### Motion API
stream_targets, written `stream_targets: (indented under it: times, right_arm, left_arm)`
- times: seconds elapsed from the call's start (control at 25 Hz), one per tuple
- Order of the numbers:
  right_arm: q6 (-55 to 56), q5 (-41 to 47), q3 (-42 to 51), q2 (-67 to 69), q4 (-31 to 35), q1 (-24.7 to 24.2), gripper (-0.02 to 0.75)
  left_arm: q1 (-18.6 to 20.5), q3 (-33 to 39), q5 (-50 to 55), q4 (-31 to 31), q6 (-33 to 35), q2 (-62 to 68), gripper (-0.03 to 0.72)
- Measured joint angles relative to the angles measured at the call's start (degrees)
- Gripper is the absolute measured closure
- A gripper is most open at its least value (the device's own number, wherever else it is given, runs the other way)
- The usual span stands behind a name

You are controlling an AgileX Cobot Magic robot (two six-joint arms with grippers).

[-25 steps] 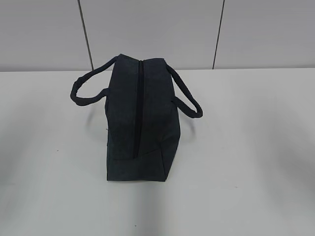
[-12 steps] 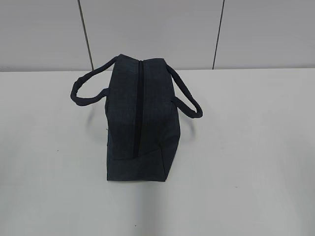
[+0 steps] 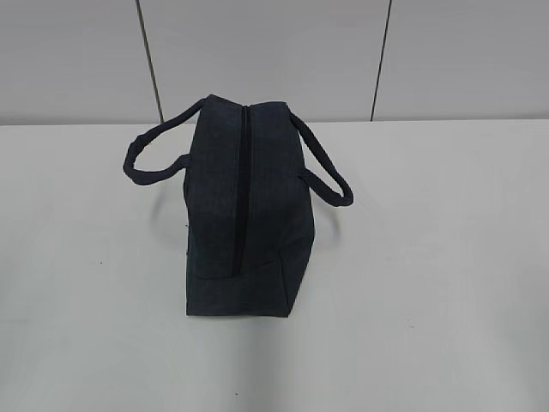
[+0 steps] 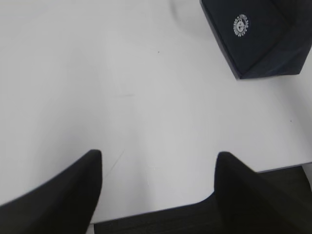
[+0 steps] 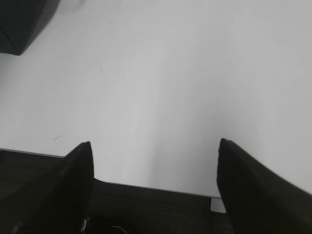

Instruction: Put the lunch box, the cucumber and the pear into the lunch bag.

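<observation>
Lunch bag (image 3: 244, 210): zipped shut on the tabletop (image 3: 429, 257), contents hidden.
Left fingers (image 4: 158, 161): spread wide, empty.
Right fingers (image 5: 153, 148): spread wide, empty.

The zipped lunch bag (image 3: 243, 210) hides its contents; both wrist views crop it to a corner.

1. A plain white table (image 3: 429, 257) is seen, reaching back to a pale panelled wall.
2. A dark navy lunch bag (image 3: 244, 215) is set directly on the tabletop, near its middle, with the zipper line along its top drawn closed.
3. Its two loop handles are spread out to either side.
4. A small white round logo (image 4: 241, 25) is shown on the bag's side in the left wrist view.
</observation>
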Motion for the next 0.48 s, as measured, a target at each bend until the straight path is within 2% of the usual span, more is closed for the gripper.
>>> stream_targets:
  times: [0.48]
  right_arm:
    - [0.0, -1.2, 0.5, 0.0, 0.0, 0.0, 0.154]
  left_arm:
    - [0.0, 1.5, -2.5, -0.1, 0.0, 0.0, 0.201]
